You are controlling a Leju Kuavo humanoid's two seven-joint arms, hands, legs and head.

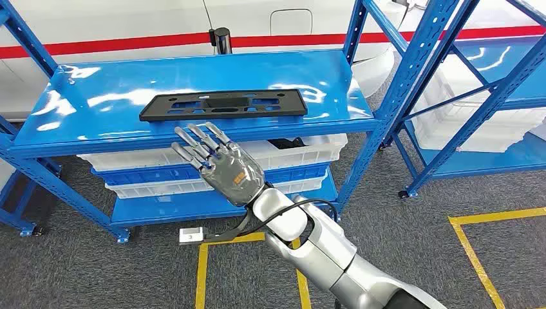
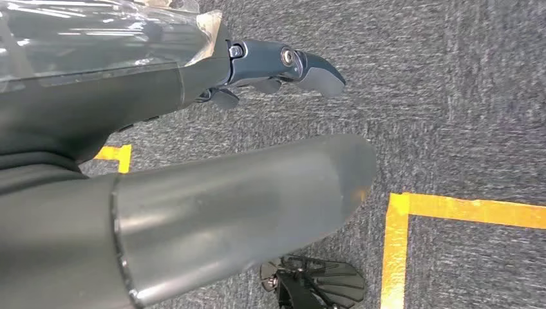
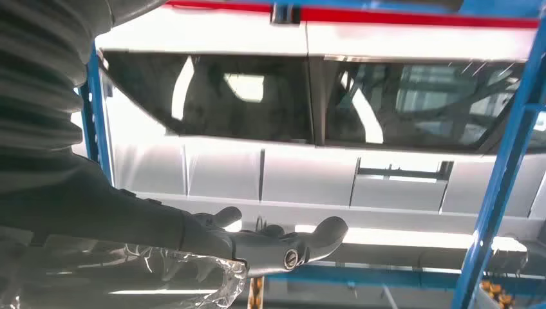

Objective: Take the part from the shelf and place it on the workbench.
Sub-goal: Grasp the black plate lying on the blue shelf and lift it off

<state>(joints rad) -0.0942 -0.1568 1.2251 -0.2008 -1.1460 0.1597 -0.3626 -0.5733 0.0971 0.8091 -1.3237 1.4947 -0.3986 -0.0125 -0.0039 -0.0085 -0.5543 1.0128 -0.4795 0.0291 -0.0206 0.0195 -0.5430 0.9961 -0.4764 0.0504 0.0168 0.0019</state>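
The part (image 1: 223, 105), a long flat black plastic plate with cut-out slots, lies on the blue shelf (image 1: 96, 122), near its front edge. We judge our right hand (image 1: 222, 164) should slide fingers under that near edge. It hangs just short, fingers spread, holding nothing. Our left hand (image 2: 193, 193) holds nothing.

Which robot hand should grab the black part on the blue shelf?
The right robot hand: its fingers are spread just in front of the black part. The left robot hand hangs down over the floor.
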